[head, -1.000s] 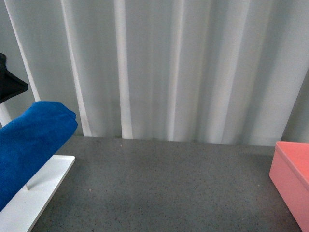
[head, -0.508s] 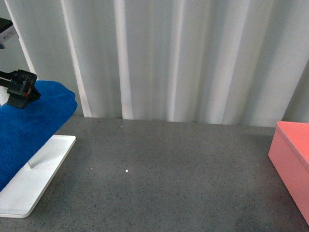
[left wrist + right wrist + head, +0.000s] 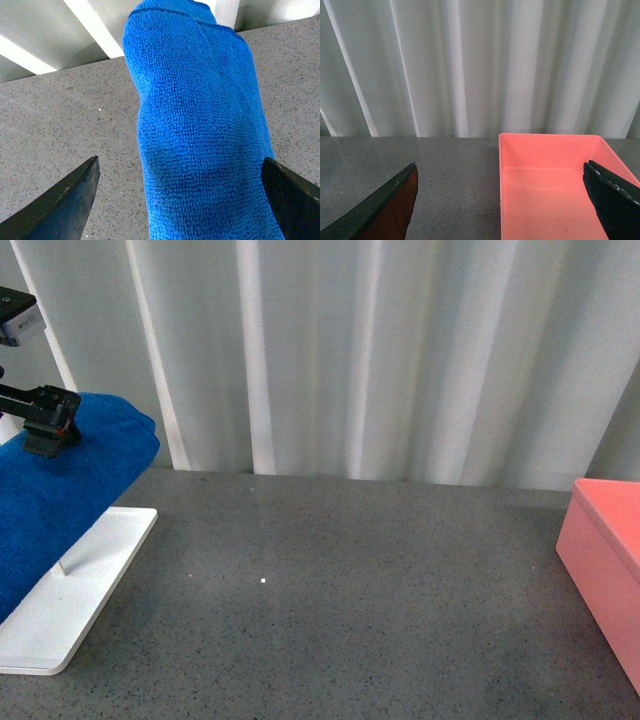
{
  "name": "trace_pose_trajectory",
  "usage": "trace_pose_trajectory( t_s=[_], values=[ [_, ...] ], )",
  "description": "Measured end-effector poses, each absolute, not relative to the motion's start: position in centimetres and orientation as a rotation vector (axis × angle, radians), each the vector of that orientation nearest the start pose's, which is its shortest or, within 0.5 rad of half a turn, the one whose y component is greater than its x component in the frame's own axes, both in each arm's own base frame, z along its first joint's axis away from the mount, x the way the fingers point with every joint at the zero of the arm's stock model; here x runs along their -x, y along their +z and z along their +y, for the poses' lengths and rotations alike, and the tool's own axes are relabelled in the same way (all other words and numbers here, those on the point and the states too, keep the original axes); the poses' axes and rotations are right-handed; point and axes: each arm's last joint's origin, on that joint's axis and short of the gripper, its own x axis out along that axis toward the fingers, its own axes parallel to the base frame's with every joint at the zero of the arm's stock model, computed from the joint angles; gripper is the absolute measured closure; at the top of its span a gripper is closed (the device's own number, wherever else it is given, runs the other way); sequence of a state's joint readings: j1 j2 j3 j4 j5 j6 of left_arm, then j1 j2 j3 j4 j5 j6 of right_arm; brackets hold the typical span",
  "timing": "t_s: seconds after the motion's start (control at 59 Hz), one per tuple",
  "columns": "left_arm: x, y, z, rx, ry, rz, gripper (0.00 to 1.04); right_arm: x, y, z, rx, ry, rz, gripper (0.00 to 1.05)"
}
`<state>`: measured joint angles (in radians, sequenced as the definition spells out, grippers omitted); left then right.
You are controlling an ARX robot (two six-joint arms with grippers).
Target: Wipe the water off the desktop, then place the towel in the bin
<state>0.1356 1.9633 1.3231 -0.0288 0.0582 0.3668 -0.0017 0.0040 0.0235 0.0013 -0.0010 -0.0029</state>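
Left gripper (image 3: 179, 167), spread wide, straddled the towel (image 3: 195, 125) at frame centre; right gripper (image 3: 500, 172), equally wide, faced the bin (image 3: 555, 200).

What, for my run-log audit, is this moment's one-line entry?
stage: pre-grasp | left gripper: open, astride towel | right gripper: open, empty, facing bin | towel: draped over rack

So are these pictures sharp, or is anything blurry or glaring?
Front view: soft even light, no hard shadows, one tiny bright glint on the desktop. Left wrist view: the towel is crisp, its weave showing. Right wrist view: the bin throws a pink tint onto one of the dark fingers.
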Motion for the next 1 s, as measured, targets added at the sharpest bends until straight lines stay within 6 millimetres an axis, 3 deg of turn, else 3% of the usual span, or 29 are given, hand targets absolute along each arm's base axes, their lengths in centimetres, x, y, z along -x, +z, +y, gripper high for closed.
trace_pose_trajectory(
  t_s=[0.678, 1.0],
  values=[
    [-42.1, 16.8, 5.8, -0.171, -0.006, 0.692, 0.07, -9.6, 17.1, 0.0, 0.003, 0.000, -0.021, 0.07],
    [-41.6, 16.1, 5.7, -0.122, -0.035, 0.708, 0.60, -9.6, 17.1, 0.0, 0.003, 0.000, -0.021, 0.07]
  ],
)
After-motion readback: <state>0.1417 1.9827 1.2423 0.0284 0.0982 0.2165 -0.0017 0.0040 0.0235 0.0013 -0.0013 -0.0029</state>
